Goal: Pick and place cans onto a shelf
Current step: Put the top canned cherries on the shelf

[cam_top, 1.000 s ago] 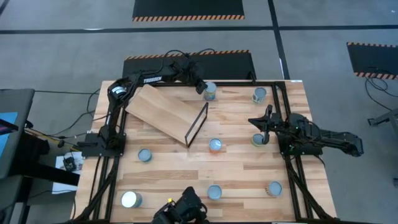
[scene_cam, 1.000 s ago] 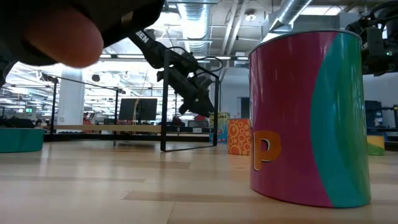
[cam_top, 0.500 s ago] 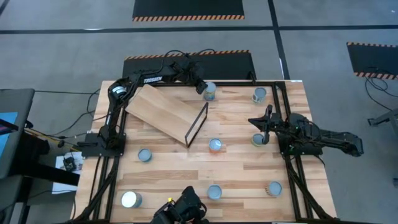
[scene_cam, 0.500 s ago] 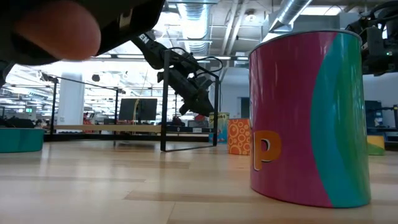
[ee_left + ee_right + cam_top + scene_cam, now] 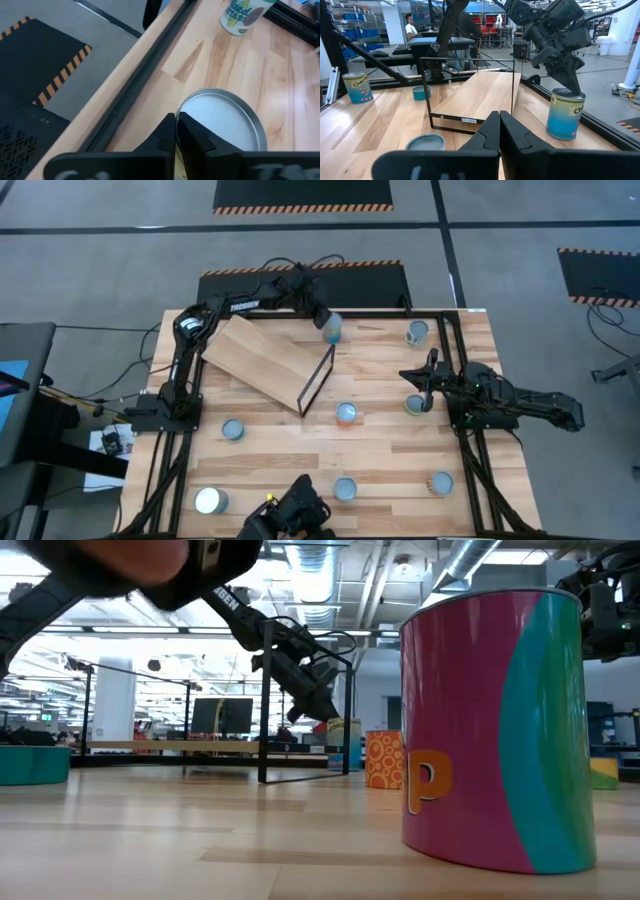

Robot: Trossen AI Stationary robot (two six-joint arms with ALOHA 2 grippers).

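High view puts your left gripper at the upper centre of the frame, its fingers clenched on the rim of a blue-and-yellow can that sits tilted just beside the black-framed end of the shelf. Your right gripper waits at the right of the frame with its fingers pressed together, next to a can, while other cans such as the orange one stand at lower centre.
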